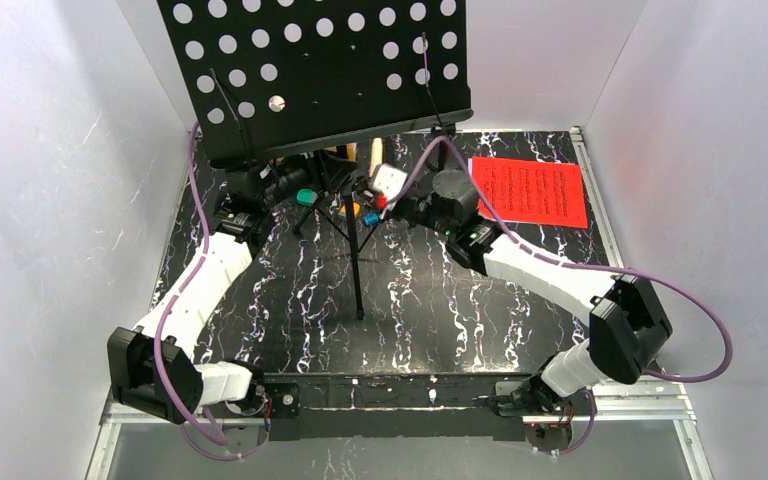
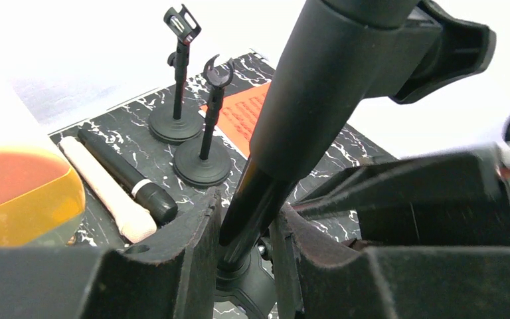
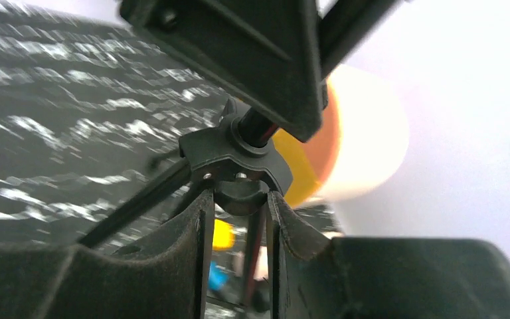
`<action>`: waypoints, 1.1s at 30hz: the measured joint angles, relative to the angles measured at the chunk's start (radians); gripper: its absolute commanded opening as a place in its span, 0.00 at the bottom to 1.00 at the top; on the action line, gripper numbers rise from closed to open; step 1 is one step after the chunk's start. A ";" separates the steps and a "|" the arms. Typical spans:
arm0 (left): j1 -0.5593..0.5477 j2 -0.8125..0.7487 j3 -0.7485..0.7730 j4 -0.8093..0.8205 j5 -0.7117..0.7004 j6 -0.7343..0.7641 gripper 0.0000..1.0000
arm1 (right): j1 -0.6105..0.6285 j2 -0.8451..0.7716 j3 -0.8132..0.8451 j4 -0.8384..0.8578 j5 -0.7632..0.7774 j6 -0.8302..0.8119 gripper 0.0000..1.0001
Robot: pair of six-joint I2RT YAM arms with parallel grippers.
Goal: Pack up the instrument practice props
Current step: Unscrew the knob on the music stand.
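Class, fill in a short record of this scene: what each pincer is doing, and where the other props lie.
Left pincer: clamped on the music rack pole
Right pincer: closed around the tripod hub
Red sheet: flat on the table, right of the rack
Microphones: cream microphone and black microphone, lying side by side
Holders: near mic holder, far mic holder, both upright

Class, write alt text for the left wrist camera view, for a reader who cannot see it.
The left gripper is clamped on the music stand's black pole in the foreground. Behind, on a black marbled table, stand two round-based mic holders, beside a cream microphone and a black microphone lying together, with a red sheet beyond.
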 measured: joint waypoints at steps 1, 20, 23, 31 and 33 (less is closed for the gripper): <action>0.000 0.000 0.000 0.000 -0.002 0.000 0.00 | 0.024 -0.004 0.000 -0.015 0.044 -0.093 0.01; 0.005 -0.004 0.002 -0.011 -0.008 0.003 0.00 | 0.237 -0.019 -0.214 0.218 0.446 -0.612 0.62; 0.005 -0.004 0.002 -0.011 -0.008 0.003 0.00 | 0.195 -0.068 -0.214 0.164 0.341 -0.382 0.68; 0.005 -0.004 0.002 -0.012 -0.007 0.004 0.00 | 0.029 -0.098 -0.214 0.157 0.154 0.239 0.78; 0.005 -0.004 0.002 -0.012 -0.007 0.004 0.00 | 0.007 -0.093 -0.212 0.169 0.121 0.374 0.78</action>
